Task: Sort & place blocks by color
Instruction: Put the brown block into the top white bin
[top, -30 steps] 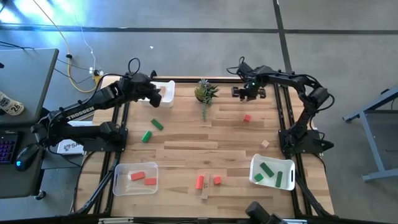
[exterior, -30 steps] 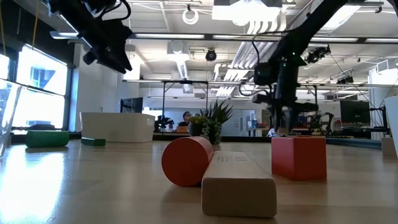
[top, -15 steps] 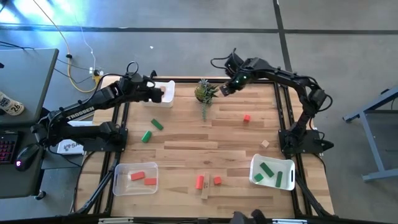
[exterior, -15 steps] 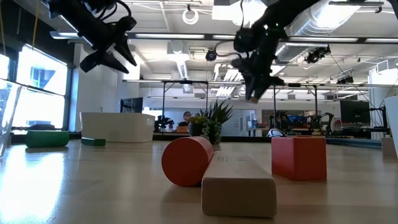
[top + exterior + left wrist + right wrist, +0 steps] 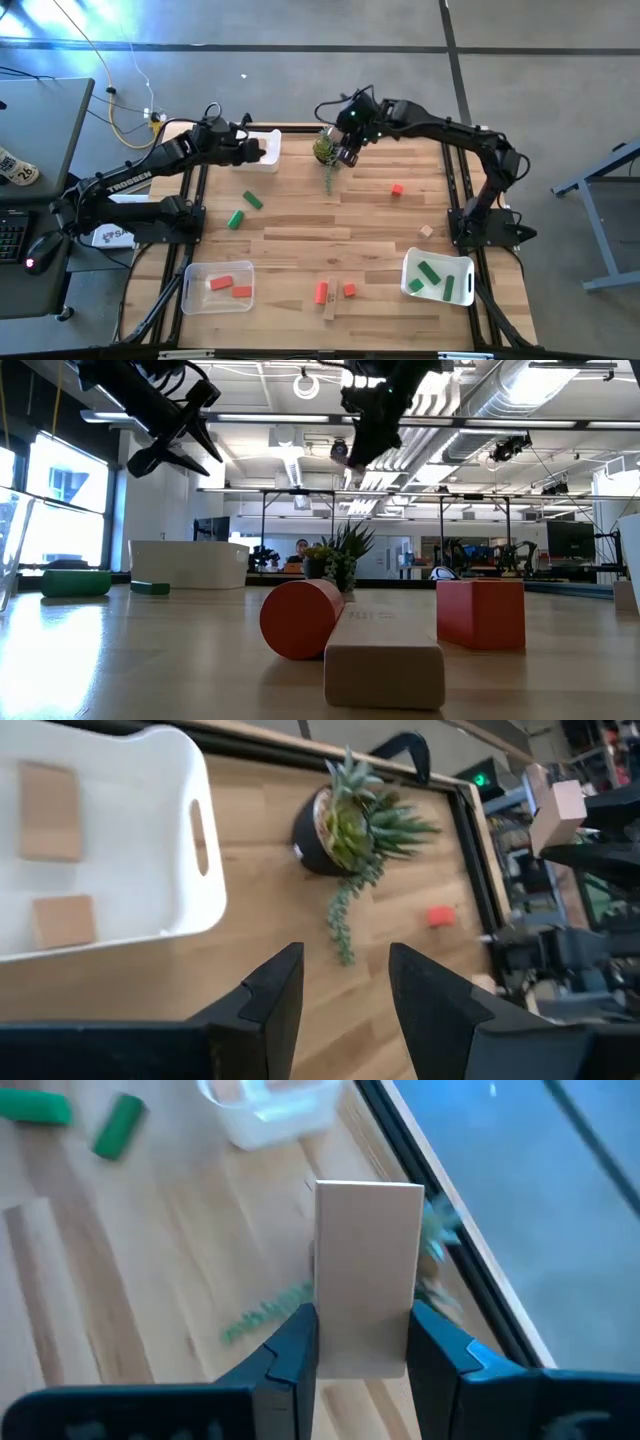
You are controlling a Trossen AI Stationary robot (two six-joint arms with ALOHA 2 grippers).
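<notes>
Plant (image 5: 330,150) in a small dark pot stands at the far edge of the wooden table (image 5: 300,215), with a trailing stem reaching toward the centre; the right gripper (image 5: 347,137) hangs in the air just beside it, its fingers closed on a tan block (image 5: 367,1275) held upright between them. The left gripper (image 5: 262,150) hovers above the white bin (image 5: 262,145) at the far left — fingers spread apart, holding nothing. That bin holds two tan blocks (image 5: 50,797).

Loose on the table: two green blocks (image 5: 243,208) near the left side, a red cube (image 5: 397,189) toward the right, a tan cube (image 5: 427,231) close to the right edge, and a small cluster near the front — a red cylinder (image 5: 321,292), a red block (image 5: 349,290) and a tan bar (image 5: 331,302) between them.

At the front left, a clear bin (image 5: 192,292) holds two red blocks (image 5: 230,286). At the front right, a second white bin (image 5: 411,265) holds three green blocks (image 5: 436,279).
</notes>
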